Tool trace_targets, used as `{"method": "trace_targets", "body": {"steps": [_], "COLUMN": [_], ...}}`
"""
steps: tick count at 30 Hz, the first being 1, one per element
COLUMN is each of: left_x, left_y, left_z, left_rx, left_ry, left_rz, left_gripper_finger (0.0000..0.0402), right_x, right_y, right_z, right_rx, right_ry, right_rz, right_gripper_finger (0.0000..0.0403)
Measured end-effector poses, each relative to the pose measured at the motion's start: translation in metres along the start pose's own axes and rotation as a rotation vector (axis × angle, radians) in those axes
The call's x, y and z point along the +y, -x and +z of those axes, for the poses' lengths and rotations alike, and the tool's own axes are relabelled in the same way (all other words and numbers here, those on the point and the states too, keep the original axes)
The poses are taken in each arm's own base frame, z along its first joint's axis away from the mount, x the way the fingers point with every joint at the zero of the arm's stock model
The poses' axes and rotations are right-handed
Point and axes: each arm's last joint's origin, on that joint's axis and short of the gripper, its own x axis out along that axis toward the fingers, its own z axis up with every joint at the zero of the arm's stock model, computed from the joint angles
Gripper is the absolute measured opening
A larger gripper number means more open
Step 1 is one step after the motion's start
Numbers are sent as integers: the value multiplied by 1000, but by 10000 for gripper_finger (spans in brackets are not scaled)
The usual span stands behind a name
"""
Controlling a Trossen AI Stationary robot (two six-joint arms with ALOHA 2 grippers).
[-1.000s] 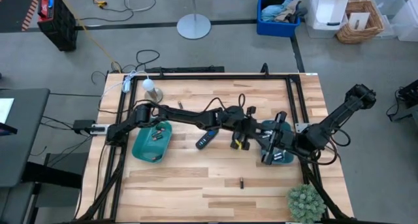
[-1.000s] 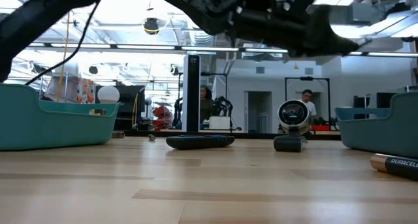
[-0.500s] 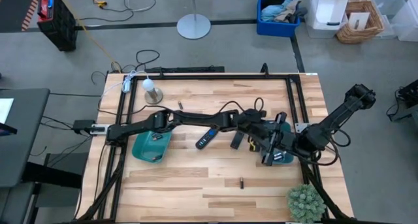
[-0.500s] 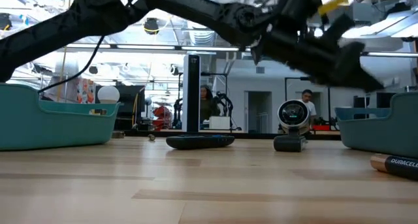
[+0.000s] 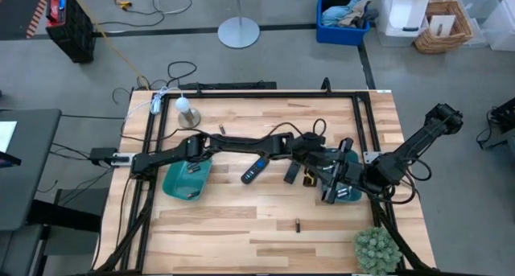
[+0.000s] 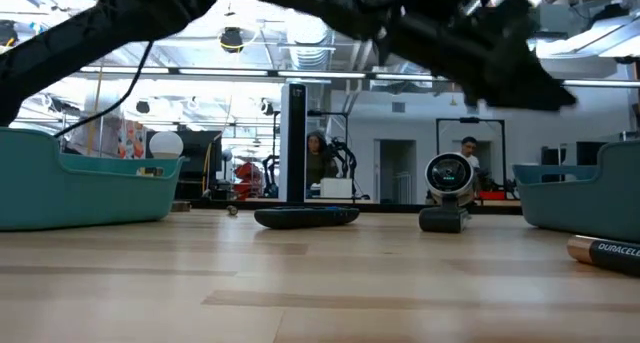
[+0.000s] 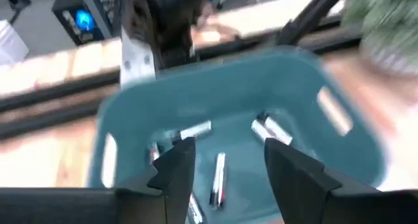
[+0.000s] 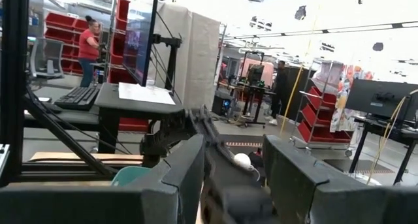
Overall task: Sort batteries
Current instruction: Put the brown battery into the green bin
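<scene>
My left arm reaches across the table to the right teal tray (image 7: 307, 80). My left gripper (image 7: 225, 145) hangs open just above that tray, holding nothing. Several batteries (image 7: 196, 129) lie on the tray's floor, and one silvery cell (image 7: 219, 178) lies right below the gap between the fingers. In the high view this gripper (image 5: 324, 167) is over the tray (image 5: 350, 194). My right gripper (image 8: 232, 152) waits open beside that tray, raised and pointing across the table. One loose battery (image 5: 297, 224) lies on the wood near the front, and another (image 6: 605, 253) lies at the back left.
The left teal tray (image 5: 187, 179) holds a few small cells. A black remote control (image 5: 254, 170) and a flashlight (image 5: 290, 172) lie mid-table. A white bulb (image 5: 187, 111) stands at the far left, with a small battery (image 5: 223, 129) near it. A potted plant (image 5: 376, 248) sits at the near right corner.
My left arm has stayed stretched toward the table's right edge, keeping its gripper over the right tray. The gripper has sunk a little and tipped downward. Over the last half second it has hardly moved.
</scene>
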Motion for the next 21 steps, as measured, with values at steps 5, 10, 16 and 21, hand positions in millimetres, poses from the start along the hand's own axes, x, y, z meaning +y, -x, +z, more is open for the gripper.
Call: {"method": "trace_targets", "body": {"steps": [5, 10, 16, 21], "left_x": [8, 7, -12, -26], "left_y": [28, 54, 70, 102], "left_z": [27, 50, 57, 37], "left_rx": [-21, -13, -3, -37], "left_ry": [-10, -52, -87, -61], "left_rz": [-24, -32, -68, 16], "left_gripper_finger": [137, 61, 5, 1], "right_x": [0, 0, 4, 5], "right_y": [0, 1, 5, 7], "right_z": [0, 1, 2, 2], "right_rx": [-1, -2, -7, -8], "right_ry": [3, 16, 51, 50], "right_rz": [-1, 0, 25, 34], "right_gripper_finger": [172, 172, 172, 172]}}
